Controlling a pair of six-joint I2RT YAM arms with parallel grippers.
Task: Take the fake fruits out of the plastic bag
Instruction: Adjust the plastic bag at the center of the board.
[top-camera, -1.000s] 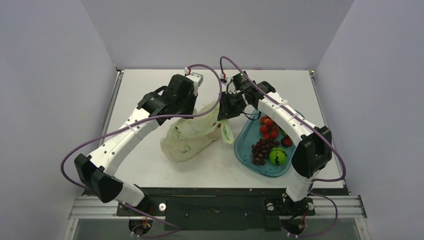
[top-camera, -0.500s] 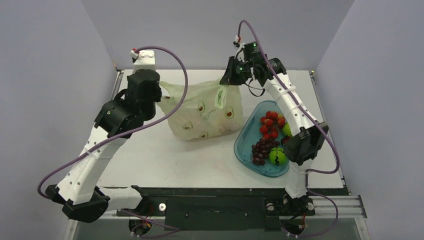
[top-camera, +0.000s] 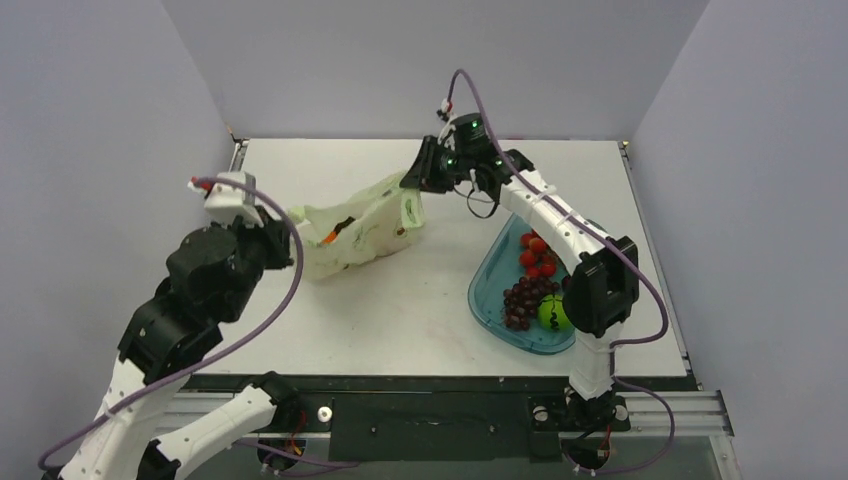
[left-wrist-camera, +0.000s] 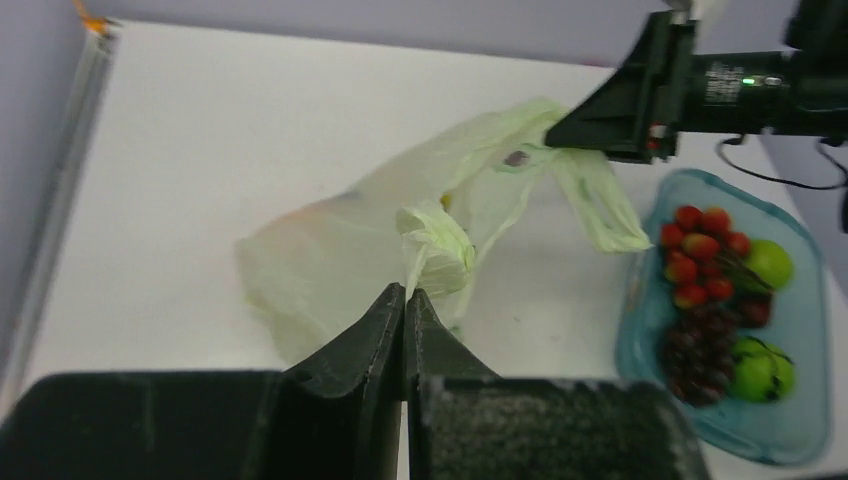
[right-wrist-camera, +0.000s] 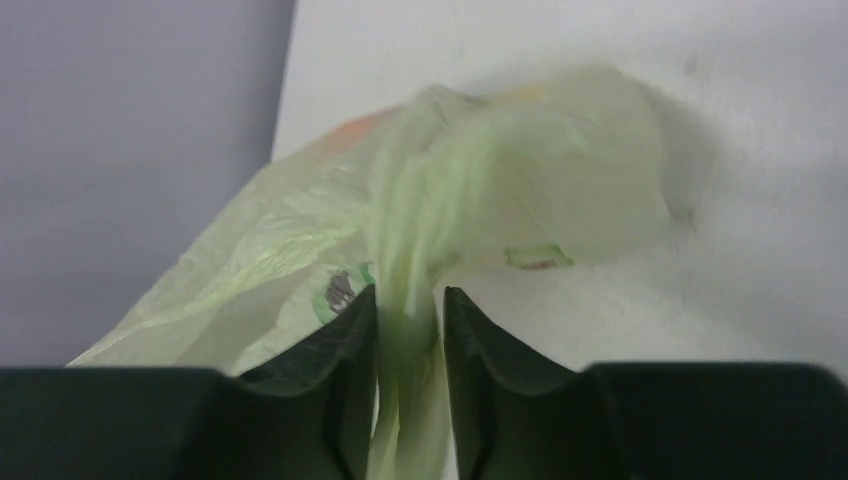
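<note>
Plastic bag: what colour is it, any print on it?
The plastic bag is translucent pale green with small dark round marks; it shows best in the top external view.

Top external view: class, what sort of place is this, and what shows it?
Probably a robotics lab test cell: left arm and right arm bolted to a white table, plain walls closing it in, a blue tray of toy fruit.

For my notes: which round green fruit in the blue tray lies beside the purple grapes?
The green fruit at the tray's near end; the other one sits beside the red cluster.
</note>
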